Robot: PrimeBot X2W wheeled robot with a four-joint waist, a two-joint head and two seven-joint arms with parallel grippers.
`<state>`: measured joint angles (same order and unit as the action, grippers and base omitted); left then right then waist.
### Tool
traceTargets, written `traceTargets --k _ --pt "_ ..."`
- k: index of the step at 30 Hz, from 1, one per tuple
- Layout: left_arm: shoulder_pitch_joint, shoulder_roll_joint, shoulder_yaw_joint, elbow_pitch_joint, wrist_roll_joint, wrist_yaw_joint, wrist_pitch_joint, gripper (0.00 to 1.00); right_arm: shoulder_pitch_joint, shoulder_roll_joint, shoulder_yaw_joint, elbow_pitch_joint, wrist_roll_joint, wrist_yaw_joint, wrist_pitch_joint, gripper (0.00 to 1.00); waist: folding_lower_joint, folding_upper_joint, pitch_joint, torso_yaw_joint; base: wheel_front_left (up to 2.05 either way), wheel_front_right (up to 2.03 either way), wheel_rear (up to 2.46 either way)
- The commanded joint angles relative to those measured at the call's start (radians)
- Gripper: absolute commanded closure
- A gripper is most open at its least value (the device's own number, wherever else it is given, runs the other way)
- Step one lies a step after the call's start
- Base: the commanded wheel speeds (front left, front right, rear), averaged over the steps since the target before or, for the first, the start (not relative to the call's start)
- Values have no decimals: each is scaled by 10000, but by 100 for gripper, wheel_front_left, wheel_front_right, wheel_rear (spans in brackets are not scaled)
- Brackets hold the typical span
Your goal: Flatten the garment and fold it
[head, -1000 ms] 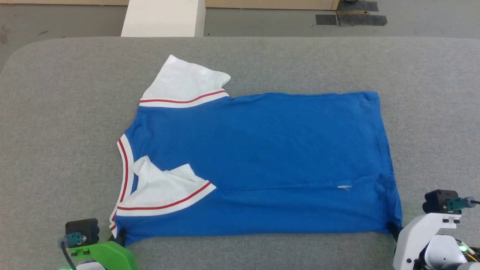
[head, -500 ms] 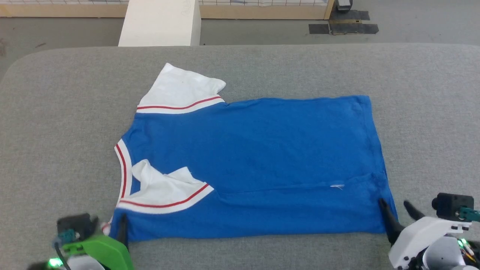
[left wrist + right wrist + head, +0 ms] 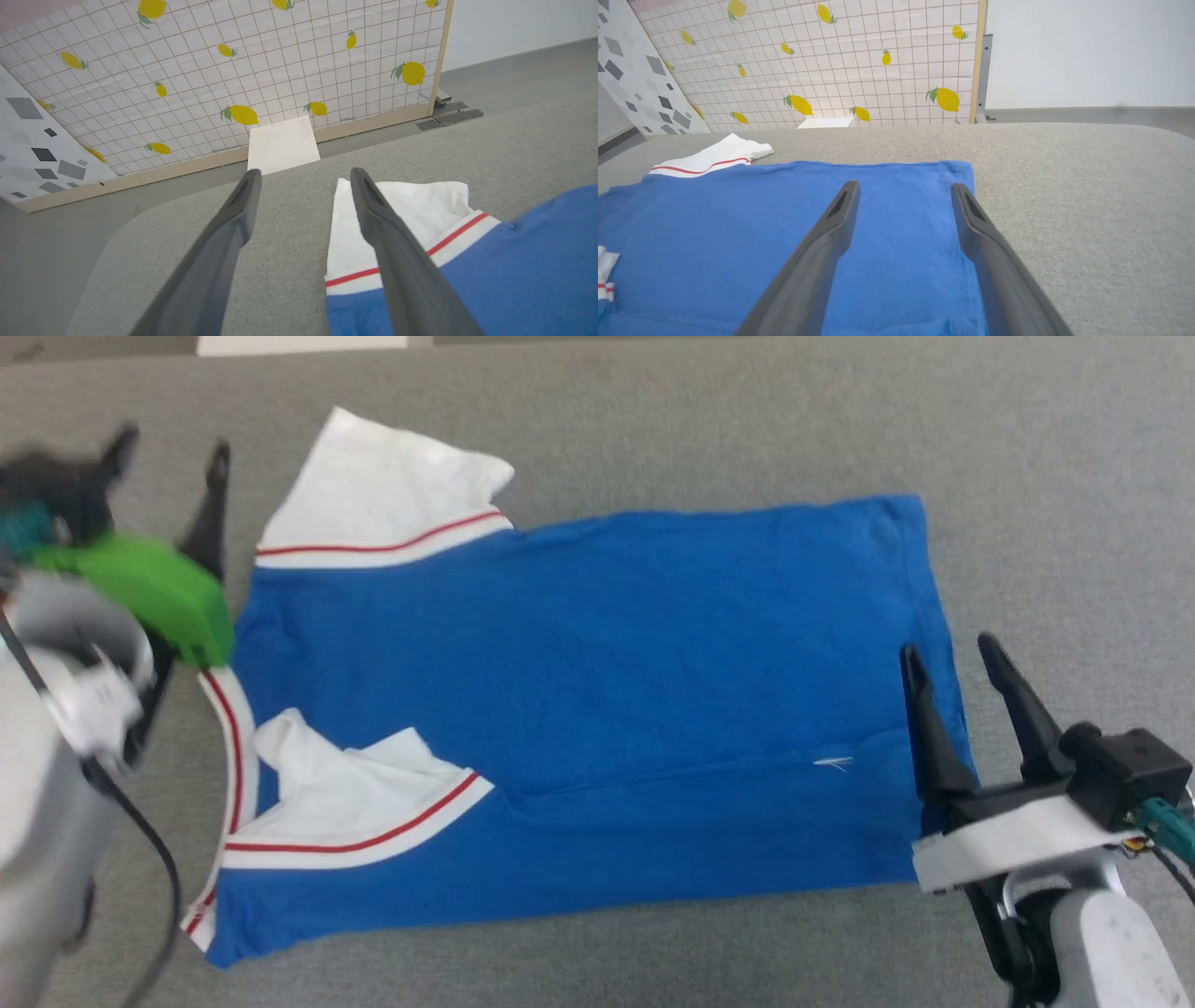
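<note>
- The garment (image 3: pixel 607 691) lies spread across the grey padded table (image 3: pixel 1074 476), collar (image 3: pixel 233 737) toward the robot's left and hem (image 3: pixel 934 616) toward its right.
- The near sleeve (image 3: pixel 355 793) is turned in on top of the blue body, and a long crease runs along the near side. By the look of it, the near-side fold is already laid.
- The far sleeve (image 3: pixel 383 495) sticks out white onto the table, unfolded.
- The left gripper (image 3: pixel 170 448) hovers beside that far sleeve, its fingers spread wide with nothing between them. In the left wrist view, one finger lies across the sleeve's white cloth.
- The right gripper (image 3: pixel 950 658) sits over the hem edge, its fingers also parted and empty, pointing up toward the far hem corner (image 3: pixel 901 509).
- The step in hand seems to be the far-side fold, with both arms lining up for it.
- The next move calls for each claw to drop low at the far edge, left at the sleeve and right at the hem corner. Each should pinch only the cloth, then both should draw it toward the near side together.
- Uneven pulls would skew the fold or drag the near flap open.
</note>
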<state>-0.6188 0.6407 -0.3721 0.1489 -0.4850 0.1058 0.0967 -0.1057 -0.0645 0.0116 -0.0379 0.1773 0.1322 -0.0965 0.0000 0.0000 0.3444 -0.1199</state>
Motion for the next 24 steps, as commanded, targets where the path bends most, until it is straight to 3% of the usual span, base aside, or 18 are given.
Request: traceTargets --k 1,5,9,16,19,20,24 --pt "-617 96 -71 213 -67 -257 321 0 -304 -11 89 -49 -37 -15 -180 0 0 0 1099 -567 0 0 0" --pt "-2482 151 -158 1037 -482 -973 1819 0 -868 33 346 -107 53 -15 -379 0 0 0 1864 -921 0 0 0" --pt "-3728 255 -155 1610 -957 -1134 3676 0 -1264 69 629 -154 125 -15 -407 0 0 0 2418 -1284 0 0 0" --pt "-4740 538 106 1634 -1590 -505 6248 0 -1652 113 884 -297 302 -15 -590 0 0 0 3138 -1743 0 0 0" --pt "-4834 648 176 1399 -1773 -16 7231 0 -1752 126 928 -370 354 -15 -694 0 0 0 3467 -1864 0 0 0" --pt "-4761 747 163 1129 -1833 365 7892 0 -1823 133 988 -388 386 -15 -777 0 0 0 3649 -1915 0 0 0" --pt "-4595 962 139 811 -1718 736 8276 0 -1973 138 1088 -404 415 -15 -838 0 0 0 3789 -1973 0 0 0"
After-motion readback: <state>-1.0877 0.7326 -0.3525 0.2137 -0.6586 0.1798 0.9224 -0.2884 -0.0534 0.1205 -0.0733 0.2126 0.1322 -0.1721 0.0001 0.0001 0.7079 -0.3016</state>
